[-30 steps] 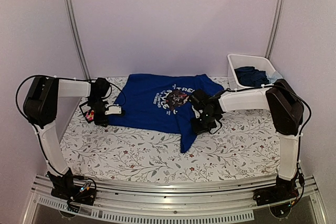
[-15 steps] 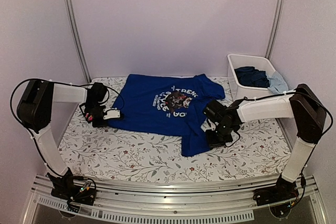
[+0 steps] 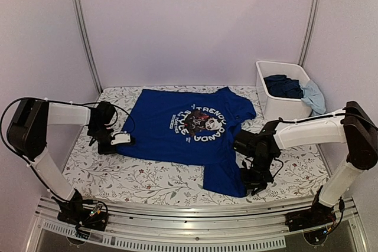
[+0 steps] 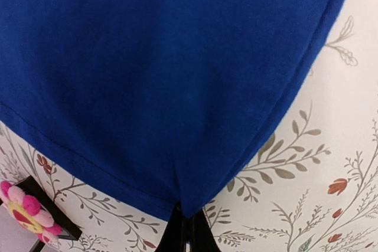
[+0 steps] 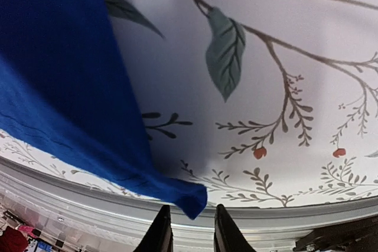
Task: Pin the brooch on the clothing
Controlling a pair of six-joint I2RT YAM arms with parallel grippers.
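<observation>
The blue T-shirt (image 3: 177,128) lies spread on the flowered table (image 3: 153,175); its lettering is small in the top view. The left gripper (image 4: 185,222) has its fingers pressed together on a pointed fold at the shirt's left hem, and only their tips show at the bottom of the wrist picture. The brooch (image 4: 26,212) sits on a small dark tray (image 4: 62,219) just beside that hem, cut off by the frame edge; from above the left wrist hides it. The right gripper (image 5: 192,219) has its fingers slightly parted at the table's near edge, with the shirt's drawn-out corner ending just at the gap, not clearly pinched. A white bin (image 3: 286,107) holds bunched clothes.
</observation>
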